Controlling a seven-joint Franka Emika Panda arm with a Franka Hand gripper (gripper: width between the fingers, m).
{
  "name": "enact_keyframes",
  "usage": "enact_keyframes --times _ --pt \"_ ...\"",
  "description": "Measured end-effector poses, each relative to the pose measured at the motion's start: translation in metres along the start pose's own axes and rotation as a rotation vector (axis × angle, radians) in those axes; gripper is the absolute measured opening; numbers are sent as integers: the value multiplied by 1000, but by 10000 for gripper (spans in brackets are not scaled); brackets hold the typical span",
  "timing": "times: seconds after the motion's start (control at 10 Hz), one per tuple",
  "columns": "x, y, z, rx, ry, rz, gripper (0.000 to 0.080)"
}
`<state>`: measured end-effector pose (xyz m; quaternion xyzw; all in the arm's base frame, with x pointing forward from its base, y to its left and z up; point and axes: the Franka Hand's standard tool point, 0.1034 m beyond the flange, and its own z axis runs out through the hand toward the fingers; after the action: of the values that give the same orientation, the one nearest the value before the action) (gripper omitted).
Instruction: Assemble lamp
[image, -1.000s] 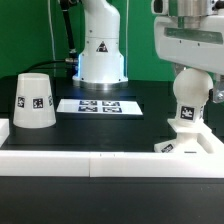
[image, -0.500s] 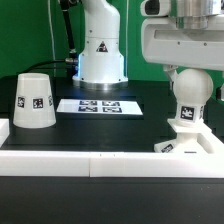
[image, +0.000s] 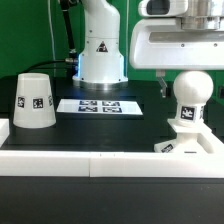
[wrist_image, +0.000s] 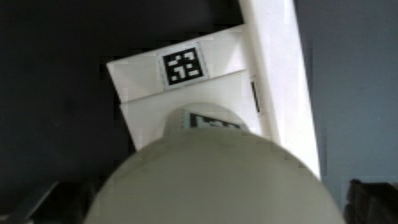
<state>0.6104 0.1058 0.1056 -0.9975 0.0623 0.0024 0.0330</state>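
The round bulb (image: 190, 100) stands upright on the small flat base block (image: 186, 143) at the exterior view's right. My gripper (image: 190, 89) hangs over the bulb with its jaws spread to either side; one dark finger (image: 163, 90) shows beside the bulb, apart from it. In the wrist view the bulb (wrist_image: 205, 170) fills the space between the fingers (wrist_image: 29, 205), with the tagged base (wrist_image: 178, 72) under it. The tapered shade (image: 33, 102) stands mouth down at the exterior view's left.
The marker board (image: 100, 105) lies in front of the white robot base (image: 100, 50). A white raised rail (image: 90, 160) runs along the front of the black table and beside the base (wrist_image: 276, 60).
The gripper's hand has turned, now showing its broad side. About as much of the bulb's top shows as before. Bulb, base and shade have not moved.
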Motion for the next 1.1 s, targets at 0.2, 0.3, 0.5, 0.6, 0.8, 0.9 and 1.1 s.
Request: enact_keyframes --times 0.2,0.3,0.5,0.6,0.8,0.9,1.1 --pt "0 1 0 -1 0 -126 699" --pt "0 2 0 -1 0 -187 699" --pt "4 2 -5 -20 10 -407 699" --pt "5 2 -7 -20 12 -509 699" --pt "6 4 -7 -30 7 -724 699" --pt "6 5 -7 -32 4 -797 699" --pt "6 7 -5 -43 -3 -983 699"
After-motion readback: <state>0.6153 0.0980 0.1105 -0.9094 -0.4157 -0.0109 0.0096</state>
